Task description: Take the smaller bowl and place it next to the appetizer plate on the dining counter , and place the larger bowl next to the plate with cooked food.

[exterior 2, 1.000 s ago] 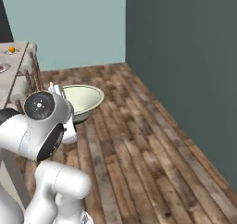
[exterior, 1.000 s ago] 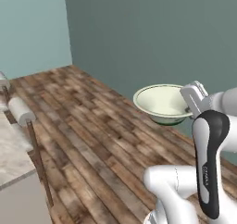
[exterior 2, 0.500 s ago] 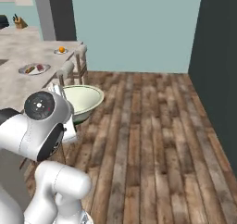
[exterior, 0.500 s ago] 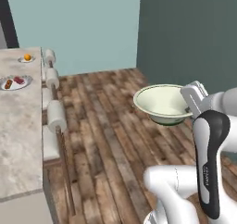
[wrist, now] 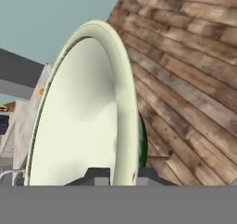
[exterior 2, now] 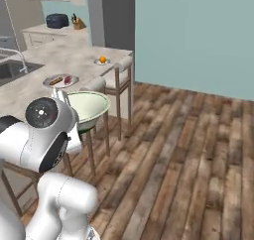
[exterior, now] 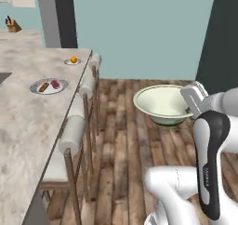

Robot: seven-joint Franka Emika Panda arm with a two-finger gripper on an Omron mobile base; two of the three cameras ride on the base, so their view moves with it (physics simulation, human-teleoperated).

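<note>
larger bowl (exterior: 163, 104): held upright in the air over the wooden floor (exterior: 130, 140), mouth upward, beyond the bench's stool-side edge.
pincer (wrist: 121, 176): clamped on the larger bowl's rim, one finger inside and one outside.
plate with cooked food (exterior: 49, 86): on the bench (exterior: 23, 122), back from the stool-side edge.
appetizer plate (exterior: 72, 61): nearer the bench's far corner.

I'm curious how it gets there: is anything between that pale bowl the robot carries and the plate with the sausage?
Yes. The larger bowl hangs over the floor; the padded stools line the dining counter edge between it and the plate with cooked food.
</note>
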